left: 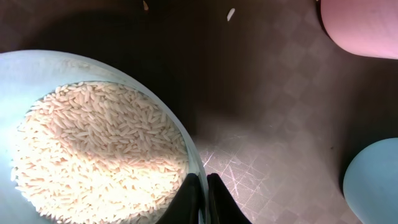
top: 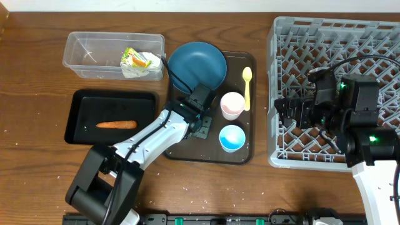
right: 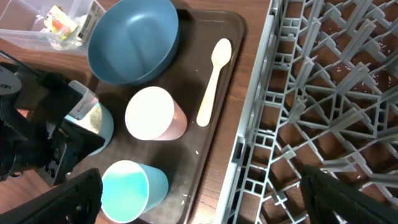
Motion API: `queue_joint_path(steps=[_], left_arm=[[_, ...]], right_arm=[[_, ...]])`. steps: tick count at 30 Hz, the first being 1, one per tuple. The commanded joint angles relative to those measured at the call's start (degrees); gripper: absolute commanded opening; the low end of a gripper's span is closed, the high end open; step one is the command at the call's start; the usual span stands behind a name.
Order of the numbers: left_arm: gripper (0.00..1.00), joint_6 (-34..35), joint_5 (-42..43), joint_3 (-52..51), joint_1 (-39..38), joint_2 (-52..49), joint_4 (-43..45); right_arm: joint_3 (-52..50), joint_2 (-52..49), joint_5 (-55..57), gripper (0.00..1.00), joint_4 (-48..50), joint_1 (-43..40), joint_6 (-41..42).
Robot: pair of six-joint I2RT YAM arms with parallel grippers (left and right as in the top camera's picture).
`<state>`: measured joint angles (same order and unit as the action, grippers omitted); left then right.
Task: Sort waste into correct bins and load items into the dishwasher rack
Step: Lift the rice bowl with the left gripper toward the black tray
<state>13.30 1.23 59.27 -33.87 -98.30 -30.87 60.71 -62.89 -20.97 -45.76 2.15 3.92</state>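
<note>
My left gripper (left: 202, 198) is shut on the rim of the white bowl (left: 43, 65), which holds white rice (left: 93, 149). In the overhead view this gripper (top: 200, 120) is over the brown serving tray and hides the bowl. The pinkish cup (top: 232, 104), light-blue cup (top: 231, 137), yellow spoon (top: 247, 87) and dark-blue plate (top: 197, 64) are on that tray. My right gripper (top: 286, 112) is open and empty above the left side of the grey rack (top: 375, 37). The clear tub (top: 94, 53) holds the wrapper (top: 137, 59) and tissue (top: 140, 71). The carrot stick (top: 116, 124) lies in the black tray (top: 84, 103).
The brown serving tray (top: 240, 153) sits between the black tray and the rack. A few rice grains lie loose on the tray (left: 230, 14) and on the wooden table near the front edge. The right wrist view shows the rack's edge (right: 249, 155) close beside the tray.
</note>
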Motion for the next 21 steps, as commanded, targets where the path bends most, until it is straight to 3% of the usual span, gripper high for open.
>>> queue_joint_path(steps=[1, 12, 21], left_arm=[[0.06, 0.35, -0.85, 0.55, 0.31, -1.25, -0.35], [0.06, 2.03, 4.85, 11.52, 1.60, 2.86, -9.27], [0.07, 2.05, 13.44, 14.49, 11.37, 8.87, -14.78]], right_arm=[[0.98, -0.02, 0.15, 0.99, 0.13, 0.50, 0.31], [0.98, -0.02, 0.15, 0.99, 0.35, 0.50, 0.31], [0.98, -0.02, 0.17, 0.99, 0.31, 0.50, 0.28]])
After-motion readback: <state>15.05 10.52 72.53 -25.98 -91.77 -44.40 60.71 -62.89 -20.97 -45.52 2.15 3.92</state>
